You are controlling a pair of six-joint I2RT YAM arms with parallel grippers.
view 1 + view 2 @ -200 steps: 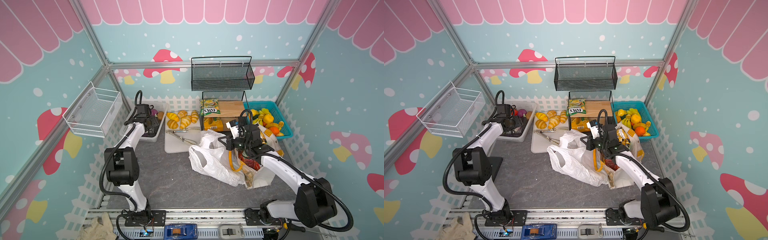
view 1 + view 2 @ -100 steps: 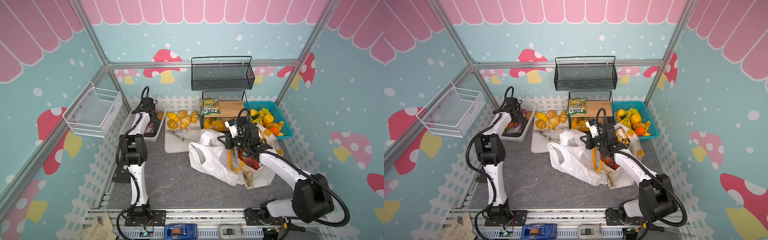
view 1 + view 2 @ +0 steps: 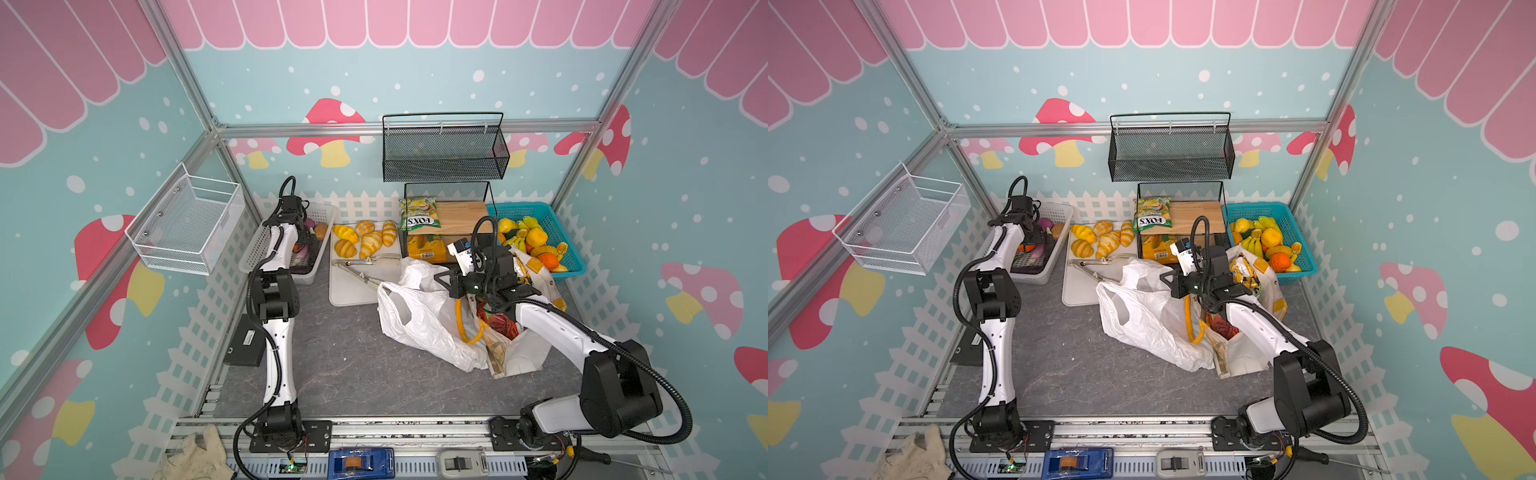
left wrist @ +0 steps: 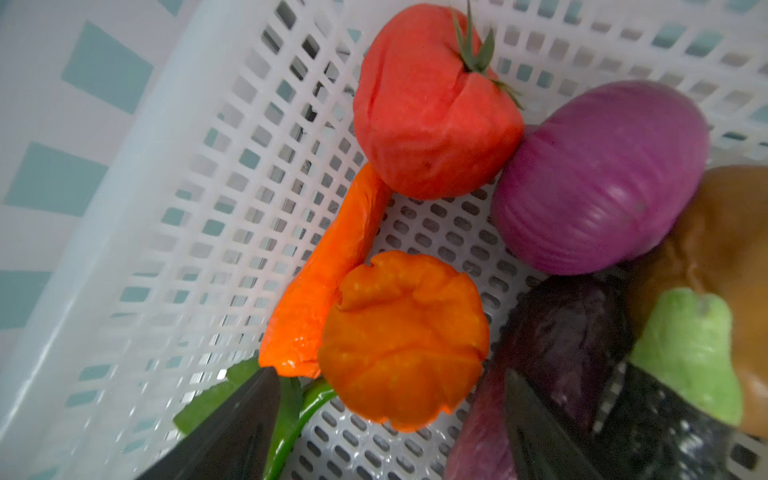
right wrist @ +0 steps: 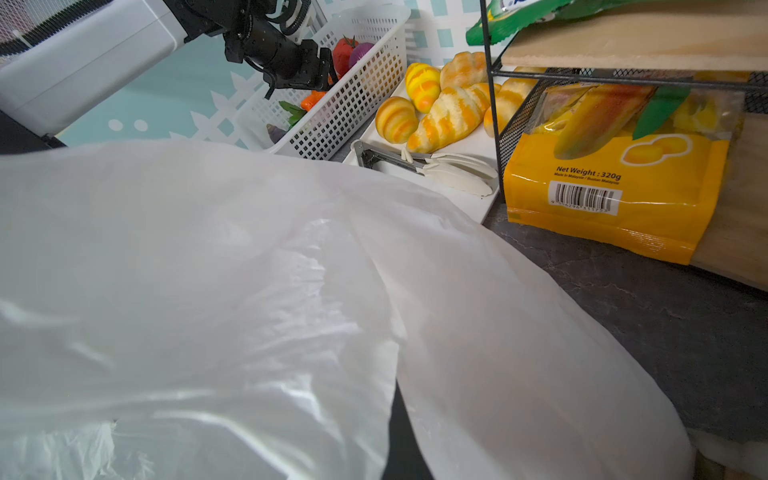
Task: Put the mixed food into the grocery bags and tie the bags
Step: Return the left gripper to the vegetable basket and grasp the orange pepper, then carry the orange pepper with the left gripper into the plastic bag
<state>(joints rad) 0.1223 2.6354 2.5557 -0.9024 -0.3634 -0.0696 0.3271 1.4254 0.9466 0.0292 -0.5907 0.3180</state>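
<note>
Reaching into the white basket (image 3: 322, 216), the left fingers (image 4: 232, 432) are standing wide apart over the toy vegetables, gripping nothing; the ribbed orange piece (image 4: 403, 340) is lying on the basket floor between them, touching the orange carrot (image 4: 328, 274), which is running along the basket wall; a red tomato (image 4: 432, 104) is resting on the carrot's other end and pressing against the purple onion (image 4: 598, 178); a dark aubergine (image 4: 569, 332), a pale green piece (image 4: 690, 353) and a brown one (image 4: 727, 249) are crowding the side of the basket opposite the carrot; well apart from the basket, beyond the white tray (image 3: 353, 291) lying just beside it, the right fingers (image 3: 444, 281) are pinching together on the upper edge of the white plastic bag (image 3: 415, 320), which is slumping on the grey surface (image 3: 345, 365) with one loop handle gaping on the basket side; the off-white tote (image 3: 519, 357) is sitting against the bag on the side away from the basket, its yellow handle (image 3: 461, 328) drooping against the plastic and a red packet (image 3: 500, 326) showing in its mouth.
</note>
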